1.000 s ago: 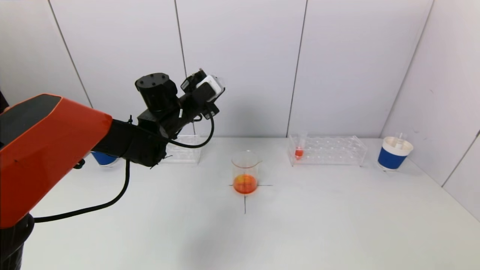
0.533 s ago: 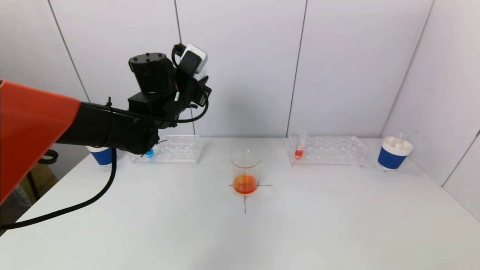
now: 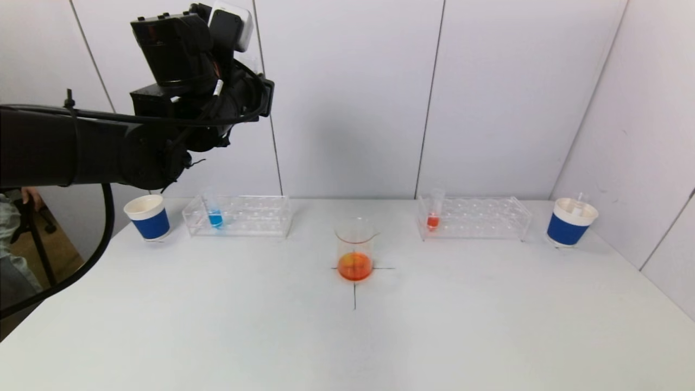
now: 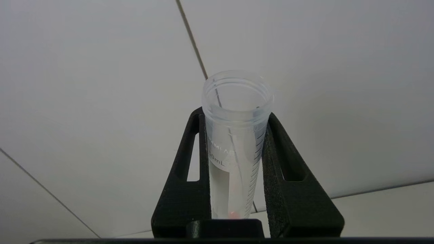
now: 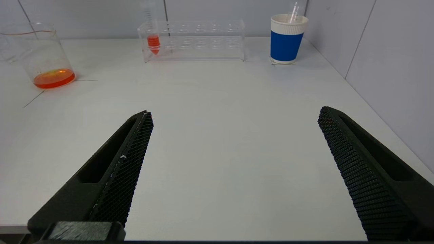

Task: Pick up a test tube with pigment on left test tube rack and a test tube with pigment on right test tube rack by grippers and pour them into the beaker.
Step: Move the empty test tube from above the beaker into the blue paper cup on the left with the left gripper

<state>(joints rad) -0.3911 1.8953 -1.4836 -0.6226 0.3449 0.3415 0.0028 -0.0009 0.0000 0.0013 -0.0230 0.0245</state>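
The right gripper (image 5: pixel 234 169) is hanging low over the tabletop's (image 3: pixel 434 336) near edge, jaws spread wide and empty. On the cross marked at the tabletop's centre, the beaker (image 3: pixel 355 248) is holding orange liquid. Toward the far edge, the left rack (image 3: pixel 239 215) is carrying a blue-pigment tube (image 3: pixel 214 210) and the right rack (image 3: pixel 473 217) an orange-pigment tube (image 3: pixel 434 209); a blue cup (image 3: pixel 147 216) is standing at the far left corner, another cup (image 3: pixel 570 221) at the far right. The left gripper (image 4: pixel 234 169) — clamped on an emptied tube (image 4: pixel 236 135) with only a red trace — has been swinging up and leftward from near the beaker, so that pour seems done and the tube is likely heading for disposal.
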